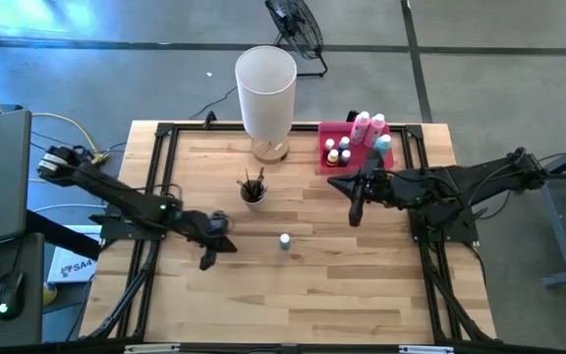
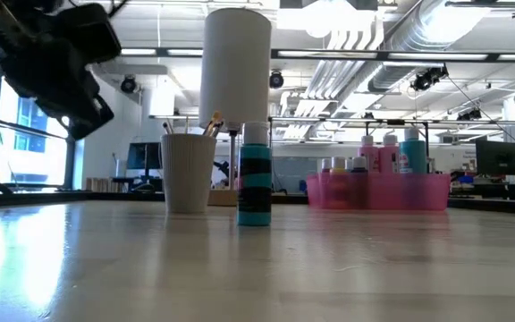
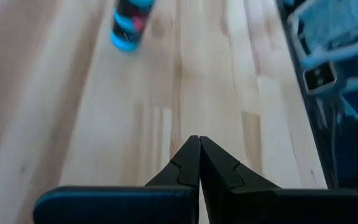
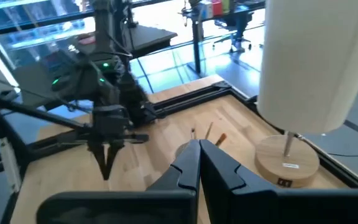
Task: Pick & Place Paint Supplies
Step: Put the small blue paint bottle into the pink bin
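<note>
A teal paint bottle (image 1: 284,241) (image 2: 255,188) stands upright on its base near the middle of the wooden table; it also shows in the left wrist view (image 3: 129,25). A small cup (image 1: 253,191) (image 2: 188,170) with thin paintbrushes (image 1: 253,180) standing in it sits farther back. More paint bottles (image 1: 362,133) stand in the pink tray (image 1: 334,134) (image 2: 378,192) at the far right. My left gripper (image 1: 206,262) (image 3: 199,140) is shut and bare, left of the teal bottle. My right gripper (image 1: 355,218) (image 4: 199,144) is shut and bare, raised in front of the tray.
A tall white cylinder (image 1: 265,88) (image 4: 309,62) on a round wooden base (image 4: 288,163) stands at the far middle, behind the cup. A black frame (image 1: 165,133) runs along the table's edges. Bare wood lies in front of the teal bottle.
</note>
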`<action>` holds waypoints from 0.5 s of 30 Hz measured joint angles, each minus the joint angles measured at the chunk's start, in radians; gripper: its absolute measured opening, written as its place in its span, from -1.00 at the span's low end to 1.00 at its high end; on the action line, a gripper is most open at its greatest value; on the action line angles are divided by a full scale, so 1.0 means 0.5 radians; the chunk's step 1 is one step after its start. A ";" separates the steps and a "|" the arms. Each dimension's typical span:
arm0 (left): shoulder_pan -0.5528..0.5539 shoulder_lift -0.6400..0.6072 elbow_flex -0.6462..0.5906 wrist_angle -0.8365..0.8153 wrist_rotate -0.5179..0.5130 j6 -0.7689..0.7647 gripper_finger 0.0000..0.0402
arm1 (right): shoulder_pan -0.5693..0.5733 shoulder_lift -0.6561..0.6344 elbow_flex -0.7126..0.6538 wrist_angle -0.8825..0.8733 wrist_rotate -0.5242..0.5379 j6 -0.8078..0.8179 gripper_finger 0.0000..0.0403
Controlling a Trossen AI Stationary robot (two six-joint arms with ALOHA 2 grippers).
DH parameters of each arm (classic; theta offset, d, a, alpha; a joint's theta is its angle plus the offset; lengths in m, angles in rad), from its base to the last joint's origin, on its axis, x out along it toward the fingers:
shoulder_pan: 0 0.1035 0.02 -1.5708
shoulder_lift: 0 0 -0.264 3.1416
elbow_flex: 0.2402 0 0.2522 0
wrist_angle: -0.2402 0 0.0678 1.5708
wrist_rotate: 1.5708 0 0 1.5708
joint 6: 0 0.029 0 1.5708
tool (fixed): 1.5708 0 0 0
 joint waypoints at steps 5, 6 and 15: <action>-0.044 -0.389 -0.152 0.010 -0.304 0.021 -1.00 | -0.037 0.001 0.000 0.014 0.019 0.074 -0.99; -0.042 -0.475 -0.177 0.009 -0.352 0.040 -1.00 | -0.045 0.001 0.000 0.014 0.019 0.080 -0.99; -0.042 -1.226 -0.260 0.020 -0.693 0.265 -1.00 | -0.059 0.001 0.000 0.011 -0.017 -0.191 -0.99</action>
